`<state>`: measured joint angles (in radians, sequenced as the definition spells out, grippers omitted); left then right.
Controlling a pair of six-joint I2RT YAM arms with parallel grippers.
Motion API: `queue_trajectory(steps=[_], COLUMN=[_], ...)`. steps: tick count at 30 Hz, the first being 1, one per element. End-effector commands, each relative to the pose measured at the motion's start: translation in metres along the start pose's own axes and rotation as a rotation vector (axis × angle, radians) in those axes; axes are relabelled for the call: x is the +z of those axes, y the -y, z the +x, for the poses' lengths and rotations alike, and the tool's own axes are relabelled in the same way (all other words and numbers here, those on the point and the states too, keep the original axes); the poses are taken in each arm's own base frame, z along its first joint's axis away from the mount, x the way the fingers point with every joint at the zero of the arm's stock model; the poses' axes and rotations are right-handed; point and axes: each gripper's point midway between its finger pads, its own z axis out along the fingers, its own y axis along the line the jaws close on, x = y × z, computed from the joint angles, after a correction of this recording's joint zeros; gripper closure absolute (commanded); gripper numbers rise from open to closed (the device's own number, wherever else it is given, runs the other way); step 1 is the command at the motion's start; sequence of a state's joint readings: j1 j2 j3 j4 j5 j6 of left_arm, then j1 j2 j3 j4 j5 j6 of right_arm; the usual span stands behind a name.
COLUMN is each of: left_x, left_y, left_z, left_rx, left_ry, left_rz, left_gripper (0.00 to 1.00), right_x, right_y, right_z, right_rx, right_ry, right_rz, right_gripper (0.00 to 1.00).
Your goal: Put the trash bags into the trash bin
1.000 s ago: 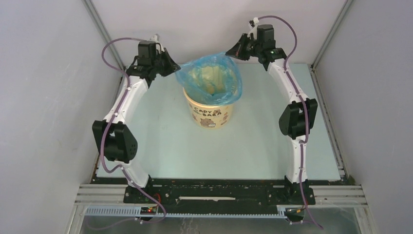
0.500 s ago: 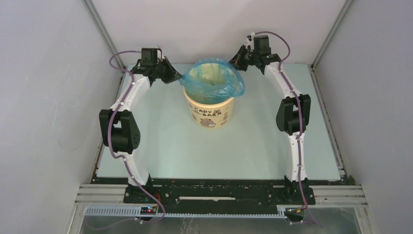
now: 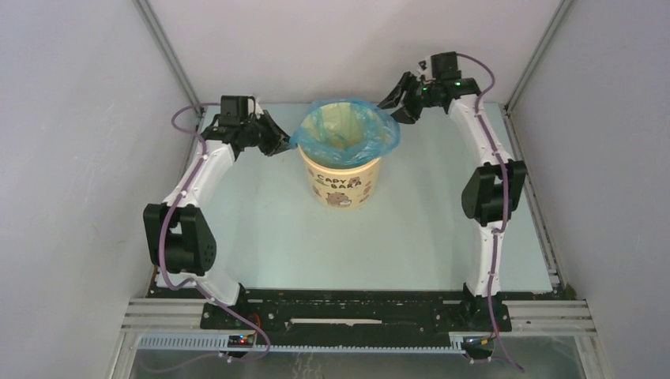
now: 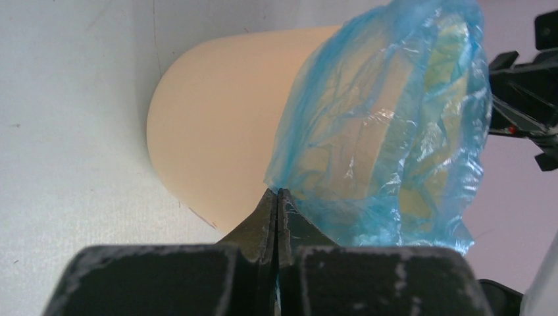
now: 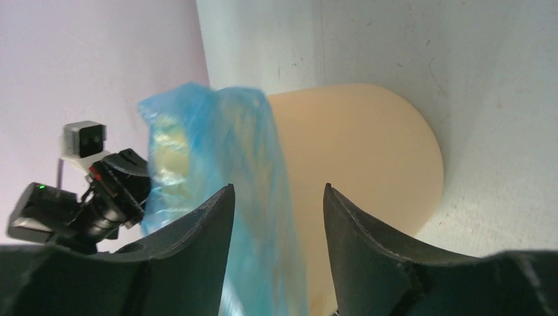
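Blue bag [image 4: 388, 118], L tool [image 4: 278, 194] pinching edge

Lighting bright, even, diffuse; shadows on the table [image 3: 261, 237] faint. Small glints on the trash bag [image 4: 395, 131] in left wrist view. Right wrist view: bag soft, blurred. Overhead view sharp.
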<state>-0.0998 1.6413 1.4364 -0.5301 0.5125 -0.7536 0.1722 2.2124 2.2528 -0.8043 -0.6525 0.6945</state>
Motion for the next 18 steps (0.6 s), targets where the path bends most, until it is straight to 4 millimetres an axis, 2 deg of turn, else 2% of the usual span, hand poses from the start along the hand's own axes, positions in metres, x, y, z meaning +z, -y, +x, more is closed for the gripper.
queue_trajectory(steps=[1, 3, 4, 8, 11, 15, 18], left_x=[-0.022, -0.024, -0.023, -0.023, -0.028, -0.041, -0.052], left_y=[0.019, 0.02, 0.018, 0.012, 0.01, 0.005, 0.007], left_z=[0.003, 0.006, 0.008, 0.016, 0.018, 0.015, 0.011], left_rx=[0.002, 0.004, 0.002, -0.011, -0.01, -0.041, -0.05], left_ry=[0.012, 0.008, 0.002, -0.02, -0.015, 0.023, 0.07], left_rz=[0.07, 0.077, 0.075, 0.073, 0.075, 0.083, 0.103], left_gripper=[1.0, 0.98, 0.9, 0.81, 0.67, 0.45, 0.3], right_x=[-0.083, -0.097, -0.103, -0.122, -0.132, -0.125, -0.117], right_y=[-0.022, -0.018, -0.02, -0.027, -0.028, -0.022, -0.029], right_z=[-0.012, -0.001, 0.008, 0.037, 0.05, 0.075, 0.088], right_rx=[0.012, 0.024, 0.029, 0.043, 0.021, 0.05, 0.024], right_ry=[0.098, 0.087, 0.07, 0.072, 0.089, 0.01, 0.003], right_rz=[-0.026, -0.043, -0.067, -0.177, -0.227, -0.279, -0.322], right_gripper=[0.38, 0.37, 0.34, 0.25, 0.23, 0.24, 0.24])
